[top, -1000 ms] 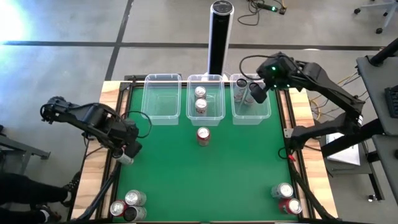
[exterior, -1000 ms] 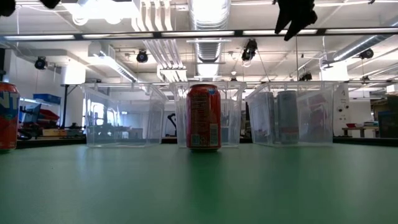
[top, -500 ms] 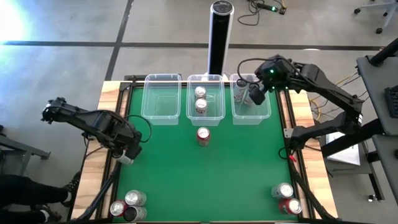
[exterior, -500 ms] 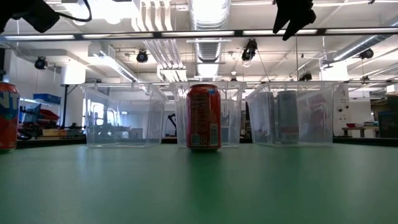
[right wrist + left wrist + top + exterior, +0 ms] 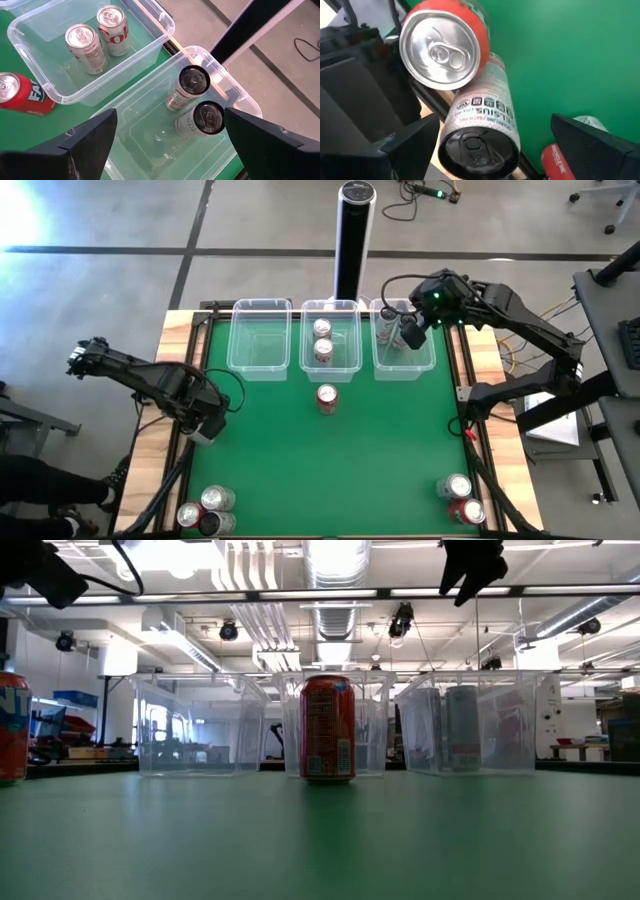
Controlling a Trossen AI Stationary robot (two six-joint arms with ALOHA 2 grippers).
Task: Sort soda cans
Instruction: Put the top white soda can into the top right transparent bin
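Standing alone on the green table (image 5: 270, 460), just in front of the middle tub (image 5: 330, 338): one red can (image 5: 327, 398), upright.

Middle tub contents: two silver-white cans (image 5: 95, 37), upright, side by side.

Right tub (image 5: 403, 340), beside the middle tub: two dark-topped cans (image 5: 195, 102), upright, close together.

Left tub (image 5: 259, 337), on the middle tub's other side: no cans seen in it.

Near-left corner of the table, well apart from the middle tub: a cluster of three cans (image 5: 205, 510). The left wrist view shows a red can with a silver top (image 5: 442, 45) touching a silver-white can with a black top (image 5: 477, 140).

Near-right corner of the table: two cans (image 5: 460, 500), one silver-topped, one red.

Right end effector (image 5: 412, 330): held above the right tub, fingers spread wide, holding nothing.

Left end effector (image 5: 207, 423): above the table's left edge, well apart from the middle tub, between the tub row and the near-left cluster; fingers spread apart, holding nothing.

Black post (image 5: 352, 240): upright behind the middle tub.
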